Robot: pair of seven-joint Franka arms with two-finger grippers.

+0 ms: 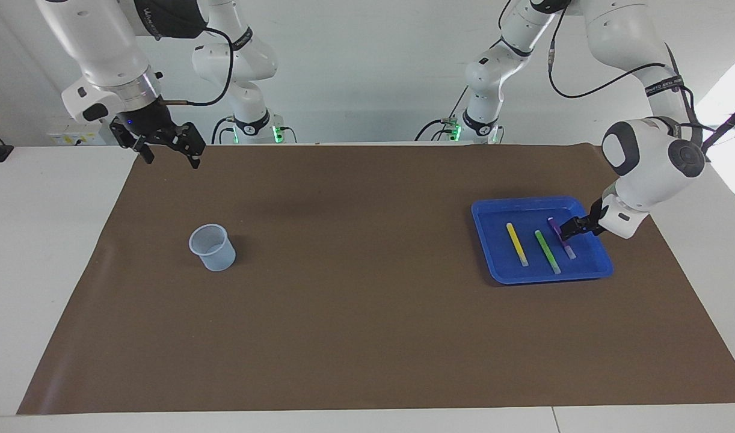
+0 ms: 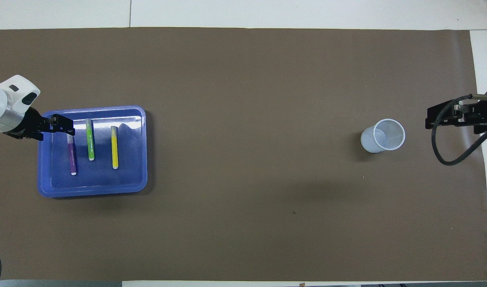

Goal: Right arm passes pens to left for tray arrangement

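With three pens lying in the tray (image 1: 488,240) at frame right, the left gripper (image 1: 567,230), fingers open, hangs over the purple pen (image 1: 561,238) and could knock it askew, while the open right gripper (image 1: 170,151) waits upper left.

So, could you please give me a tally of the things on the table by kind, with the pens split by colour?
Yellow pen: 1
Green pen: 1
Purple pen: 1
Blue tray: 1
Clear cup: 1
Total: 5 things; all 3 pens lie side by side in the tray.
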